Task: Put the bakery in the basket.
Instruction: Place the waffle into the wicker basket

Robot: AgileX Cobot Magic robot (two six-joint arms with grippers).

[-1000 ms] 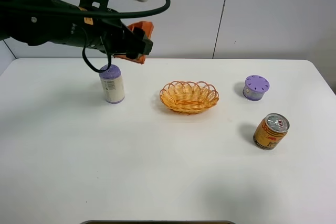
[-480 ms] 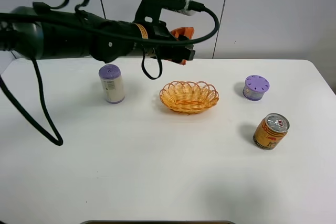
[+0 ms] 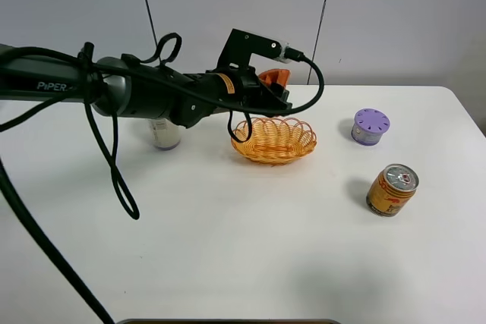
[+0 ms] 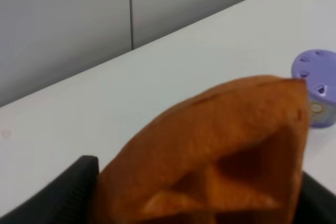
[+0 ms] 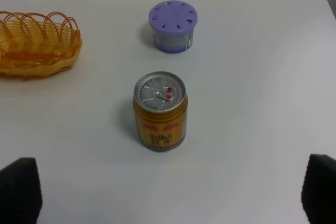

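Bakery (image 3: 275, 77) hangs in the air, clamped in the left gripper (image 3: 276, 90). In the high view it sits just above the far rim of the basket (image 3: 273, 140) and does not touch it.

The white table (image 3: 228, 248) holds four containers. The basket, largest and near the table's middle, is a shallow oval of golden-orange wicker with a looped rim. Its woven floor shows bare. A white bottle (image 3: 162, 136) stands on the left side of the table, mostly hidden behind the left arm (image 3: 137, 95). A gold drink can (image 3: 392, 189) stands upright near the right side of the table, its silver top and pull tab showing. A short jar with a purple lid (image 3: 370, 126) sits beyond the can, well apart from the basket.

Close up in the left wrist view, the bakery is an orange-brown wedge with a rounded edge and deep square dents. It is blurred from being so near the lens. Dark fingers (image 4: 76, 190) press on either side of it.

The left arm is black and stretches almost level from the left side of the table to its middle, cables looping off it.

The right gripper (image 5: 168, 187) faces down toward the can, its jaws spread wide with nothing between them.
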